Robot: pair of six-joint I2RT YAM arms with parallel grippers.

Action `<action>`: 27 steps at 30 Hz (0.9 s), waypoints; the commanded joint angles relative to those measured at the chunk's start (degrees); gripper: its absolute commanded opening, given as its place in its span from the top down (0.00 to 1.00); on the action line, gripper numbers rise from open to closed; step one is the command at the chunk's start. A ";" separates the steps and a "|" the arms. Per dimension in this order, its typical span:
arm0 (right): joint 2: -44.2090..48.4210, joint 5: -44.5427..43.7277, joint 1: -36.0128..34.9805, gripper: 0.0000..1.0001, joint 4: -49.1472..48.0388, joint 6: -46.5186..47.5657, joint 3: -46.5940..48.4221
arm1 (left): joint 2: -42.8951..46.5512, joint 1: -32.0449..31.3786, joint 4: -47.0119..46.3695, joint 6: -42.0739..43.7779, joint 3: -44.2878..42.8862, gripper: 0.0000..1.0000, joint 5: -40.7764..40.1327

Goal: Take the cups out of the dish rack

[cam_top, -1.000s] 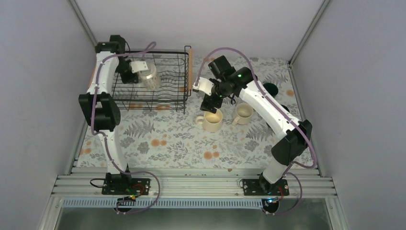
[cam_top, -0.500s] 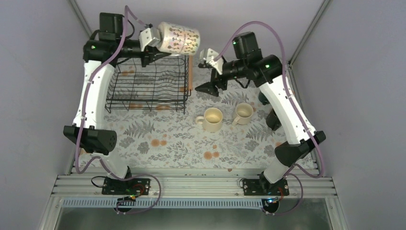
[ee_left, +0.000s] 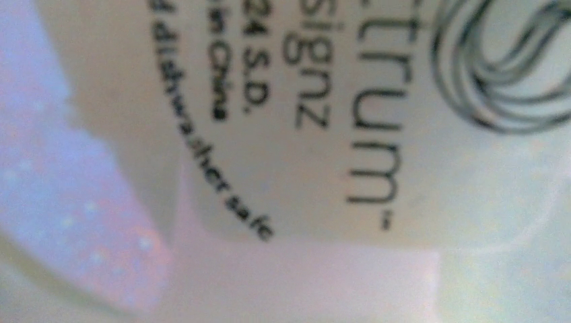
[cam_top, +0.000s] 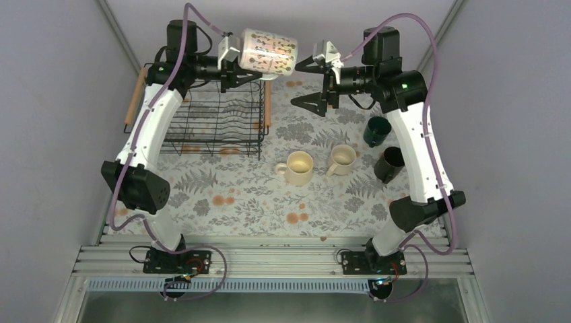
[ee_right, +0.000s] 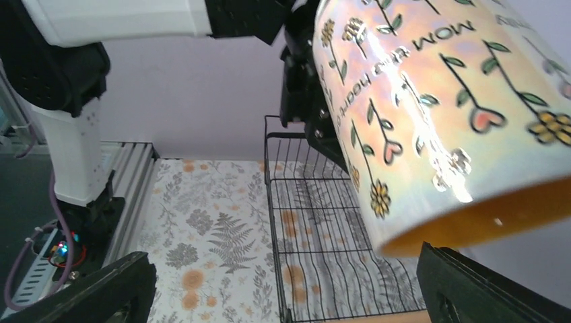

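The left arm is extended high over the black wire dish rack (cam_top: 209,138) with its forearm level. Its gripper (cam_top: 237,59) is clamped on the handle of the white flower-patterned mug with an orange inside (cam_top: 269,52). The mug lies sideways in the air, mouth toward the right. The right arm is raised opposite, its gripper (cam_top: 296,85) spread wide and holding nothing, just beside the mug's mouth.

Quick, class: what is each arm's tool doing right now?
Left tool: shut on the patterned mug.
Right tool: open, holding nothing.
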State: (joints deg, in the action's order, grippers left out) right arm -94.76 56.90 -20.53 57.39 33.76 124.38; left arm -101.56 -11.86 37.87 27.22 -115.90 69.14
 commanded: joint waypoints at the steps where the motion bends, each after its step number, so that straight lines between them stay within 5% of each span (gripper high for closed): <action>1: 0.14 5.16 0.35 0.00 -1.81 -2.03 1.01 | -1.01 -3.63 -11.18 -7.01 0.03 0.98 8.86; 8: -2.38 7.51 1.39 0.08 -1.18 -0.70 4.42 | -3.79 -8.46 -11.76 -8.89 -0.86 0.98 12.04; 17: -4.55 7.82 1.81 0.89 -2.59 -2.47 4.38 | -3.71 -10.41 -10.96 -8.60 -1.02 0.95 12.46; 20: -4.49 7.04 1.81 0.96 -2.90 -2.82 4.53 | -3.05 -10.47 -8.75 -6.89 -0.22 0.70 10.98; 22: -4.15 3.67 1.77 0.96 -3.50 -3.17 4.34 | -3.50 -9.94 -2.60 -0.50 -1.61 0.26 7.73; 23: -4.06 0.74 1.92 0.96 -3.63 -3.25 4.19 | -4.34 -9.53 2.79 3.69 -3.59 0.13 5.50; 27: -2.45 -8.22 2.60 0.97 -6.71 -3.00 -1.15 | -8.21 -7.14 21.08 16.83 -12.22 0.00 -7.32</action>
State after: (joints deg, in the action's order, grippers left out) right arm -98.24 61.39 -18.63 56.80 31.40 126.63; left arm -107.85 -19.55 42.63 28.10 -120.86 71.77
